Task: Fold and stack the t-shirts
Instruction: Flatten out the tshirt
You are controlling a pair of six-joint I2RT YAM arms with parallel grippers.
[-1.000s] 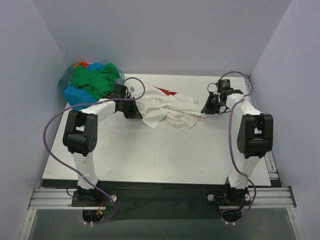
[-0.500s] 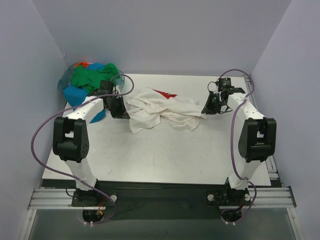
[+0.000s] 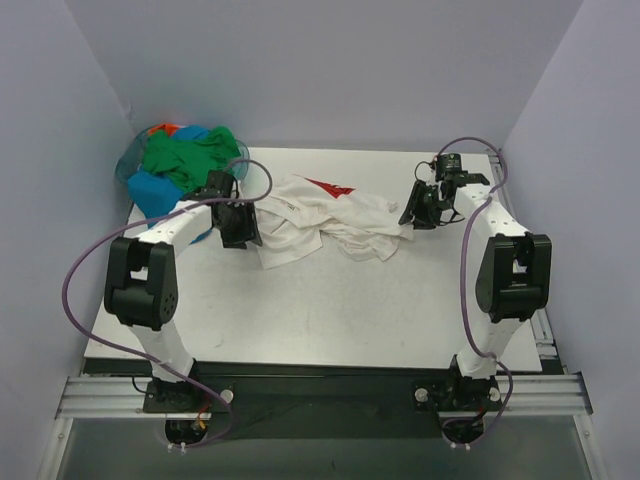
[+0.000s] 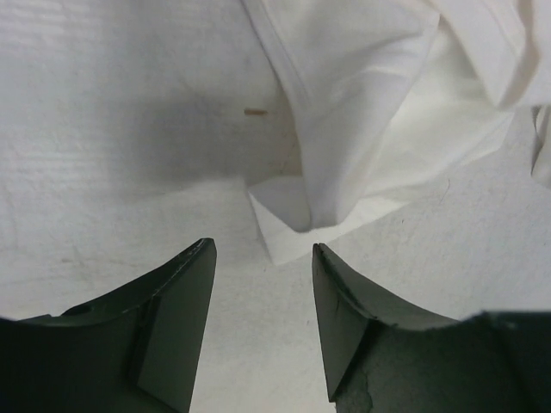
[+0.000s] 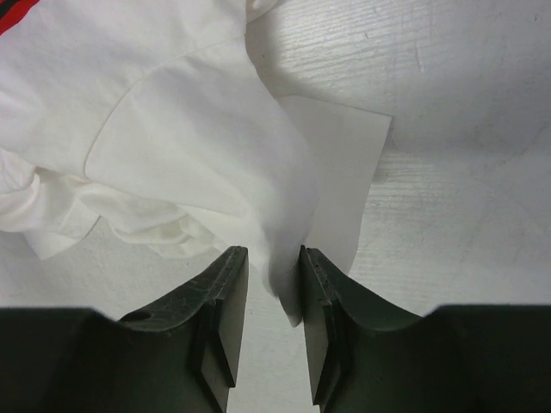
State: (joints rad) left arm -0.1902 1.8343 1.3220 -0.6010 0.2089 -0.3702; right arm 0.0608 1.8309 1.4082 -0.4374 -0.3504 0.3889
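The white t-shirt (image 3: pixel 320 215) lies crumpled at the back middle of the table, with part of its red print (image 3: pixel 331 186) showing. My left gripper (image 3: pixel 243 232) sits at its left edge. In the left wrist view that gripper (image 4: pixel 263 249) is open, and a corner of the shirt (image 4: pixel 370 95) lies on the table just past its empty fingertips. My right gripper (image 3: pixel 408 215) is at the shirt's right end. Seen from the right wrist, this gripper (image 5: pixel 274 254) has its jaws parted. A flap of the white shirt (image 5: pixel 172 112) hangs loose between them, near the right finger (image 5: pixel 320 292).
A heap of green, blue and orange t-shirts (image 3: pixel 180 165) fills the back left corner, close behind my left arm. The white table (image 3: pixel 330 310) is bounded by walls at the back and on both sides. Purple cables loop off both arms.
My left arm dragged the white shirt's left side leftward, then its jaws opened and let the cloth go. The right gripper's jaws have parted, loosening their hold on the shirt.
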